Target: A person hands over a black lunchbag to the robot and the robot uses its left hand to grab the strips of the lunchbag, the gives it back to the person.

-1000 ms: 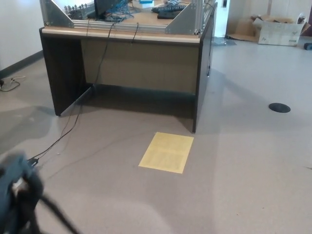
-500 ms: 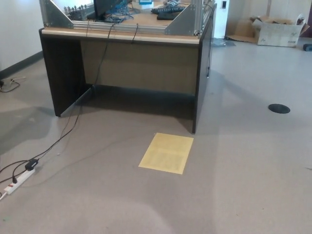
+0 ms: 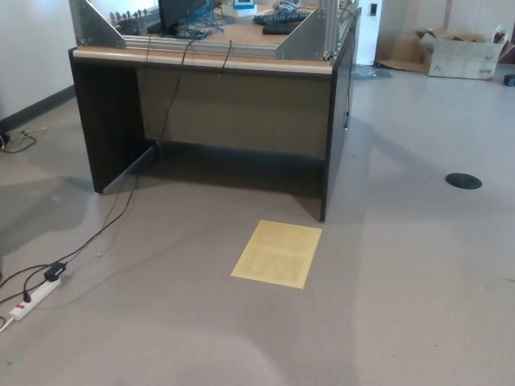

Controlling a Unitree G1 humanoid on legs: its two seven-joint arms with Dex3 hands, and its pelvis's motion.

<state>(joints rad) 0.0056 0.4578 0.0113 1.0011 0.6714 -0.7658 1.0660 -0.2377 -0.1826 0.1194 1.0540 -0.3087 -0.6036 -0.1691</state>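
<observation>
— Where's the lunchbag? You want its straps in the left hand.

— You won't find it: no bag, no straps, no person anywhere in the head view. Neither robot hand shows either, so whether their fingers are spread or closed you cannot tell from here.

— So what are you looking at?

— The desk [image 3: 233,104] straight ahead, taken as your landmark. Just in front of its right leg a yellow sheet [image 3: 278,252] lies flat on the floor [image 3: 418,305]. A cable [image 3: 121,211] drops off the desk's top edge and trails forward-left to a power strip [image 3: 32,298], likely feeding the gear on top. Far behind the desk, to its right, sits a cardboard box [image 3: 467,55]; a dark round disc [image 3: 463,181] lies on the floor off the desk's right side.

— Your judgement?

— Most likely the bag hangs from the left hand, out of view. These views alone won't settle it for you.
</observation>
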